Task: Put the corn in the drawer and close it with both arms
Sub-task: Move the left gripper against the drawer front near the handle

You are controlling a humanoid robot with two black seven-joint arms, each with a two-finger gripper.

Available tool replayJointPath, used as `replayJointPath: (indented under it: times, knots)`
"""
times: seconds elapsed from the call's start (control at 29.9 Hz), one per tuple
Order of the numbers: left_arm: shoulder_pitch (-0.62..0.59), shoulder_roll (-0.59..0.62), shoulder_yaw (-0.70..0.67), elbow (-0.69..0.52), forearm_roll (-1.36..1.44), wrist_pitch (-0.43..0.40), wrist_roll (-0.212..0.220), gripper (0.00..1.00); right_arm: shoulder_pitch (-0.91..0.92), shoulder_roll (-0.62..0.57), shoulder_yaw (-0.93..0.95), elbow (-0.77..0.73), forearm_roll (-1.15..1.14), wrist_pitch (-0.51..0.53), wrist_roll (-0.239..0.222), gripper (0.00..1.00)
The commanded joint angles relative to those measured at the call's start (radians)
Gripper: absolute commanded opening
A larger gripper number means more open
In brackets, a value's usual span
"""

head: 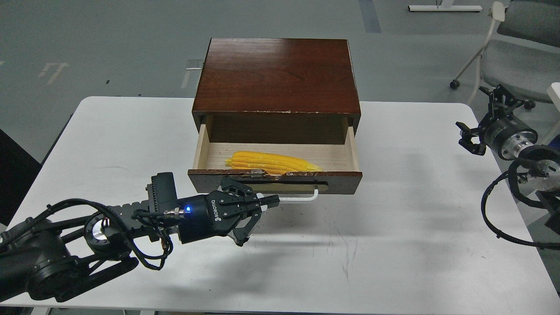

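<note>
Corn [273, 162] lying inside open drawer [275, 181], just beyond left fingers [245, 209], closed at white handle [297, 197]. Right fingers [474, 135] spread, empty, well apart over tabletop [393, 245]. Placing likely done; next, push drawer front shut with both.

The room is evenly lit from overhead, cool and fairly bright. The white bench [393, 218] shows no hard glare, only soft grey shadows: one lies under the left arm's hand [256, 214], another spreads right of the drawer [275, 175]. The cabinet's dark top [278, 74] carries a dull sheen. The cavity behind the drawer is in deep shade. Focus is sharp throughout, though the far floor looks slightly grainy.
</note>
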Motion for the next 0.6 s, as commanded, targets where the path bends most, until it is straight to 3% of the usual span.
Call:
replayJointPath:
  times: [0.0, 0.57]
  knots:
    - [0.002, 0.004, 0.004, 0.005, 0.000, -0.008, 0.007, 0.00, -0.006, 0.000, 0.000, 0.000, 0.000, 0.000, 0.000, 1.00]
    - [0.014, 0.068, 0.003, -0.029, 0.000, -0.001, 0.006, 0.00, -0.010, 0.009, 0.000, 0.000, 0.000, 0.000, 0.000, 1.00]
